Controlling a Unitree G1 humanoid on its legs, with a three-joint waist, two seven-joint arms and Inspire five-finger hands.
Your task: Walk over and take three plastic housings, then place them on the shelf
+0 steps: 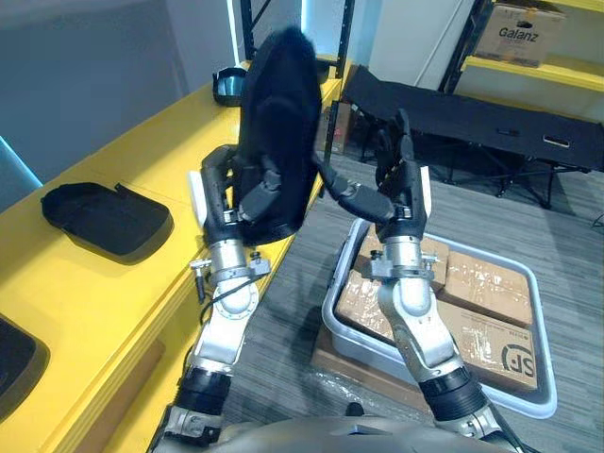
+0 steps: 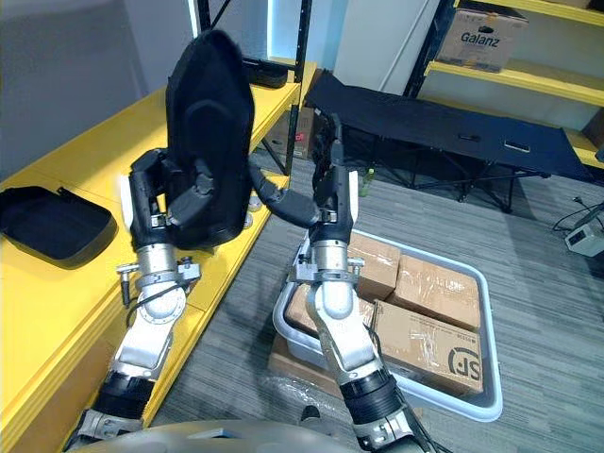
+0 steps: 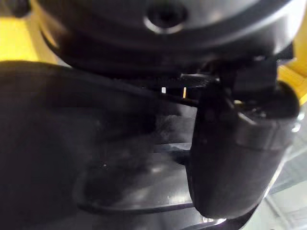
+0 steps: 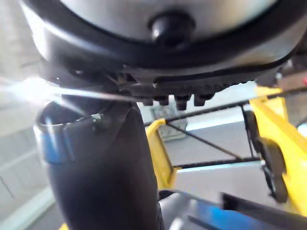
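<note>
A large black plastic housing stands upright in front of me, above the edge of the yellow shelf. My left hand is shut on its lower part, and the left wrist view shows the thumb pressed against the dark shell. My right hand is raised just right of the housing with its fingers straight up, and its thumb reaches out toward the housing. A second housing lies flat on the shelf at the left, and a third sits further along it.
On the floor at the right stands a grey crate packed with cardboard boxes. Behind it is a low black cot. A yellow rack with a cardboard box stands at the back right. Another dark shape lies at the shelf's near left.
</note>
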